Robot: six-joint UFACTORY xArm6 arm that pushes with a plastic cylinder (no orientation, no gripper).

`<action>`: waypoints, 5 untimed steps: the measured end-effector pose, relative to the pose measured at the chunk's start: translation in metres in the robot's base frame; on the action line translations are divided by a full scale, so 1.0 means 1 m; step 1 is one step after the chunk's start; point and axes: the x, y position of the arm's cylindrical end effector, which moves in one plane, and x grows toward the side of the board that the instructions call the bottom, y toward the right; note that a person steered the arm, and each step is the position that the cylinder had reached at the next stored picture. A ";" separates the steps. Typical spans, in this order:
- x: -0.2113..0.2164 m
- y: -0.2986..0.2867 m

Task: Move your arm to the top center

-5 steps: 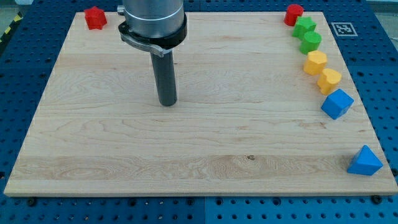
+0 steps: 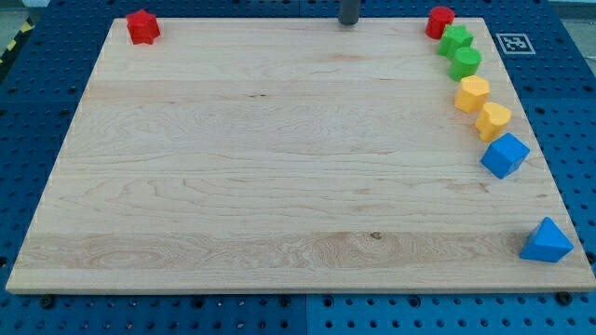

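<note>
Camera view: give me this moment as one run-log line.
my tip: board's top edge, near centre | touching: no block | nearest: red block, to its right | blocks: along edges

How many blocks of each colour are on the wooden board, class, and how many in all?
Red: 2, one at the top left, one at the top right
Green: 2
Yellow: 2
Blue: 2, a cube and a triangular block
Total: 8 blocks
My tip is at the top centre, touching none.

Single camera, raised, angled down from the wooden board's (image 2: 279, 167) bottom edge, whole board framed
</note>
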 end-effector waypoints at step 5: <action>0.002 0.000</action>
